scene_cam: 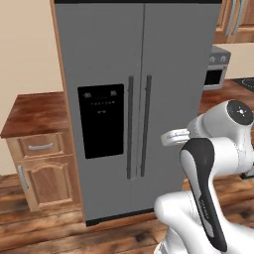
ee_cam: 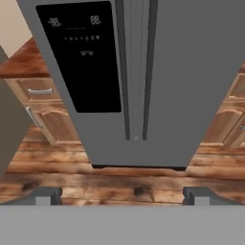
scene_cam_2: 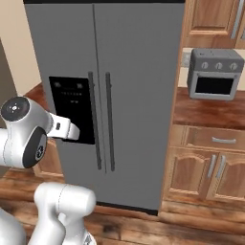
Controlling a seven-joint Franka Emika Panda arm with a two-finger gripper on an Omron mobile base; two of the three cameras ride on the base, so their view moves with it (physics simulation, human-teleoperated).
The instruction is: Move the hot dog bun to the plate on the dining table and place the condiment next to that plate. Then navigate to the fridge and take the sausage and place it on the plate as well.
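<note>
Fridge stands directly ahead of the base, both doors closed; the sausage presumably lies inside, out of sight. Casing is matte grey, flat and rigid, with a glossy black dispenser panel on the left door. Two slim dark vertical handles flank the centre seam; judged the proper hold, each bar being stiff and narrow enough for the fingers. Expect a heavy door that resists at first. Gripper is fully open and empty, aimed at the lower doors. Wooden cabinets stand alongside.
</note>
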